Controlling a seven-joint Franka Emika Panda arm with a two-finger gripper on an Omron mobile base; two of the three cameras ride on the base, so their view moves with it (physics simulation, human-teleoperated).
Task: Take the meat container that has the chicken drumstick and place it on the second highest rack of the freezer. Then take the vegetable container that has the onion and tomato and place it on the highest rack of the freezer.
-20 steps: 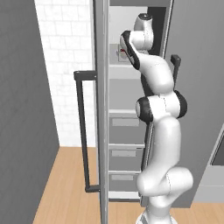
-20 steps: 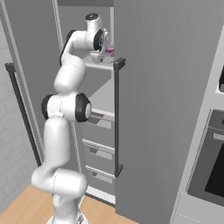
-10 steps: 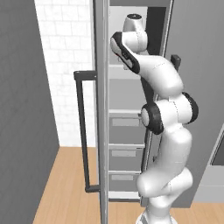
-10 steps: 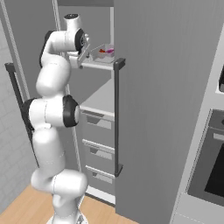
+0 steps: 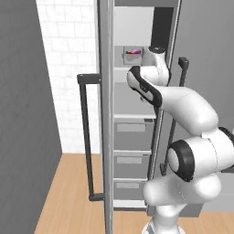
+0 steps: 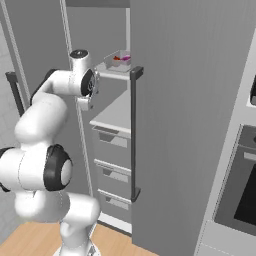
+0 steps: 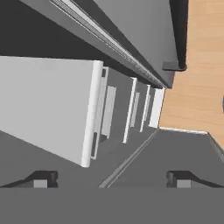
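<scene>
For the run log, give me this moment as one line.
gripper: open, empty, pointing down the drawer fronts | vegetable container: on freezer shelf | arm: beside shelf

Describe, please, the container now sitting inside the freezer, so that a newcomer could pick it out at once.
Start at the freezer, whose door stands open, and look above its stacked drawers to the pale shelves. On a high shelf sits a small clear tray holding something red and something pink-purple. It is the one spot of bright colour among grey boards and drawers.

gripper (image 7: 111, 177) empty, fingers wide apart
</scene>
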